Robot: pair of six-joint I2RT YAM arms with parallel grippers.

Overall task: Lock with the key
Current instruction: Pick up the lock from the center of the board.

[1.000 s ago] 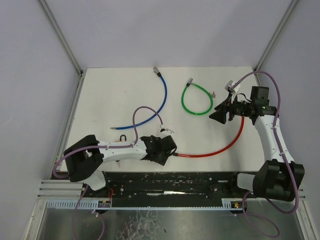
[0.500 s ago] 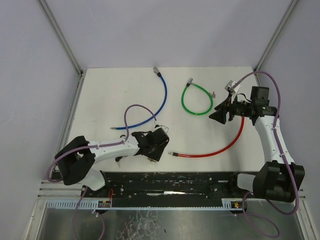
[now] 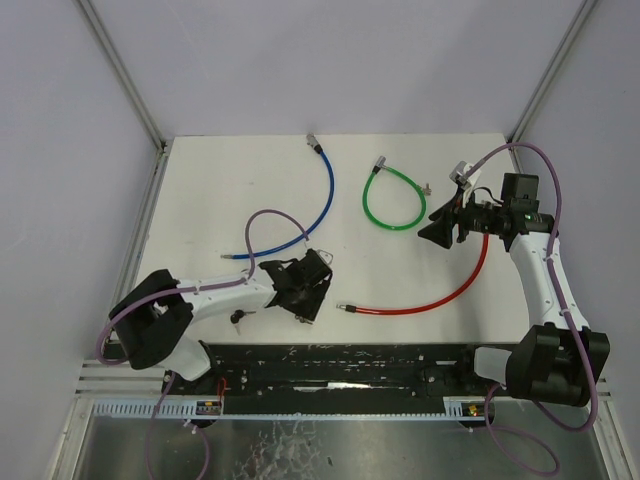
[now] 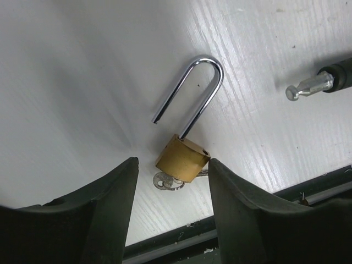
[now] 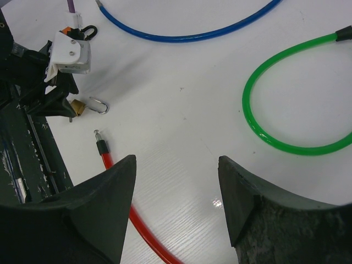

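A brass padlock (image 4: 182, 158) lies on the white table with its steel shackle (image 4: 193, 88) swung open. A silver key (image 4: 163, 181) on a ring pokes out from under the brass body. My left gripper (image 4: 173, 179) is open and low over the table. The lock body sits between its fingertips, against the right finger (image 4: 231, 192) and apart from the other. The right wrist view shows the padlock (image 5: 80, 108) small beside the left gripper. My right gripper (image 5: 176, 159) hangs open with nothing in it, over the table at the far right (image 3: 437, 230).
A red cable (image 3: 440, 295) curves across the table, its metal end (image 4: 308, 87) close to the lock. A blue cable (image 3: 318, 205) and a green cable loop (image 3: 392, 200) lie farther back. A small dark object (image 3: 238, 318) sits by the left arm. A black rail (image 3: 340, 365) runs along the near edge.
The left arm has pulled back to the left, off the red cable's end, and its jaws have narrowed. The small dark object by the arm is now uncovered. The right arm stayed put.
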